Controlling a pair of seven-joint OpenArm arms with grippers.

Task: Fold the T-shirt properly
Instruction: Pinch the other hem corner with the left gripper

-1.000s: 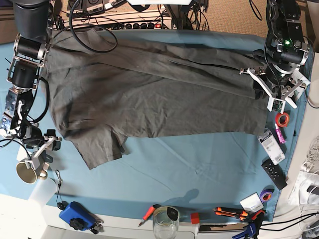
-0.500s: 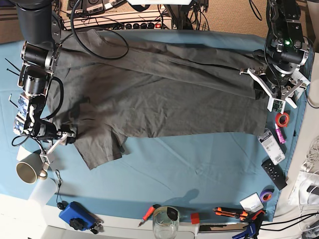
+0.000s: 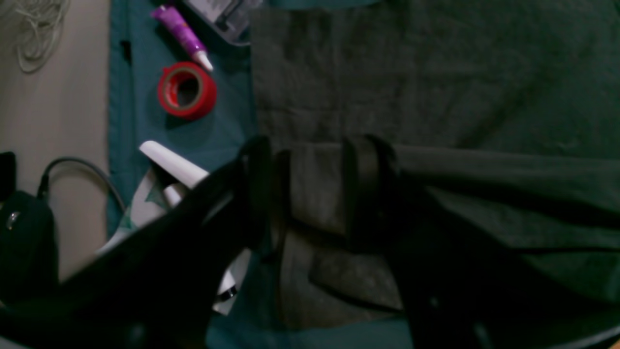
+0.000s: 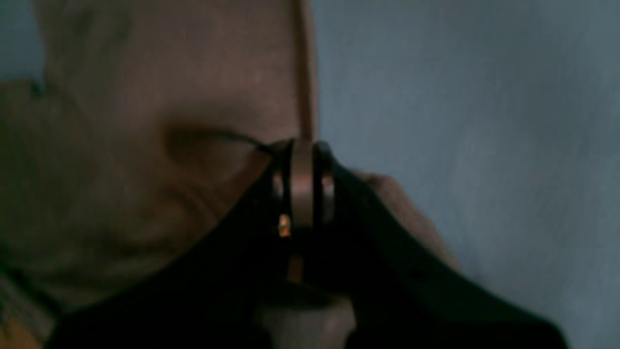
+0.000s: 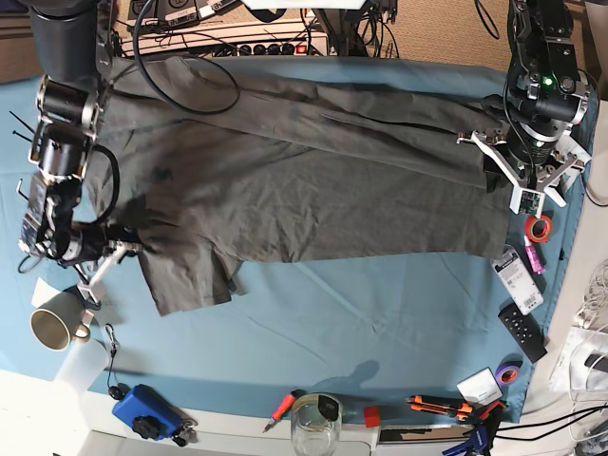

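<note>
Over on the left side, the right gripper is clamped tight on the sleeve edge of the T-shirt, which lies spread across the blue tablecloth. Far right, the left gripper hovers empty well above the shirt's edge, its jaws parted, next to a red tape roll.

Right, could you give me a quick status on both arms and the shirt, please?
Right tool shut on T-shirt sleeve edge. Left tool hovering empty well above the shirt, jaws apart. Red tape beside it, off the cloth.
</note>
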